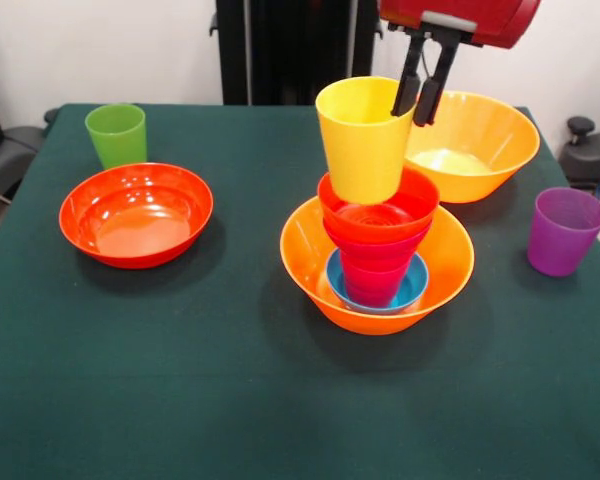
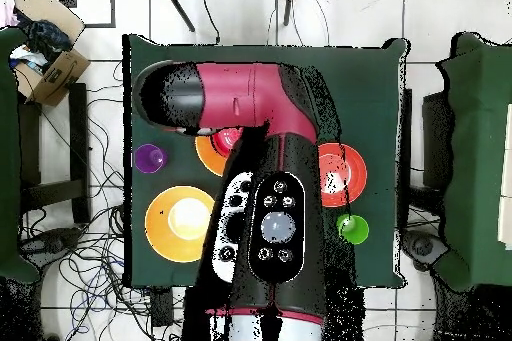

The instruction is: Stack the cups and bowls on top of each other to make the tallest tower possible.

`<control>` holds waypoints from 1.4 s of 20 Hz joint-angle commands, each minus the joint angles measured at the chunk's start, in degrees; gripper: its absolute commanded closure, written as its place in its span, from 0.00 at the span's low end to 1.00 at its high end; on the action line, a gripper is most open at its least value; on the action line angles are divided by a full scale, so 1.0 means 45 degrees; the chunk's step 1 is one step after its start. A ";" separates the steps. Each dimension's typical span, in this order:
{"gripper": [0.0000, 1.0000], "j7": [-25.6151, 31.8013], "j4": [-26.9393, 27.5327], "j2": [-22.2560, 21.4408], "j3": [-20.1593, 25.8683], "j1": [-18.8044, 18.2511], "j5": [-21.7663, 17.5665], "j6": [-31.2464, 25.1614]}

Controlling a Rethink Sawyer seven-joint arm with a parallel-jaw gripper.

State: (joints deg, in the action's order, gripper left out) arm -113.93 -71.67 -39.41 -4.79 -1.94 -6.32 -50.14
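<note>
My gripper (image 1: 418,104) is shut on the right rim of the yellow cup (image 1: 363,140), with one finger inside it and one outside. The cup hangs slightly tilted, its base at the mouth of the small red-orange bowl (image 1: 380,210) that tops the tower. Below that bowl sit a magenta bowl (image 1: 376,243), the crimson-pink cup (image 1: 371,280) and the small blue bowl (image 1: 410,290), all inside a large orange bowl (image 1: 310,265). In the overhead view the arm (image 2: 270,187) hides the gripper and most of the tower; only part of the tower's orange bowl and of its red-orange bowl shows.
The second large orange bowl (image 1: 480,145) (image 2: 180,223) stands just behind the tower. The purple cup (image 1: 564,230) (image 2: 149,158) is to the right in the front view. The wide red-orange bowl (image 1: 136,214) (image 2: 345,172) and the green cup (image 1: 117,134) (image 2: 351,228) are on the left.
</note>
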 commanded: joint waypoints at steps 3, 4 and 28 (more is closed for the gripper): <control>1.00 -0.0958 -0.0441 0.0100 0.0163 0.0045 -0.0208 -0.0929; 1.00 -0.0872 -0.0382 0.0118 0.0181 0.0009 -0.0175 -0.1092; 1.00 -0.0554 -0.0368 0.0304 0.0733 0.0006 0.0674 -0.1387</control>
State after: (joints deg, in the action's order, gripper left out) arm -113.93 -71.67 -39.33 -5.89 -2.48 -3.81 -51.44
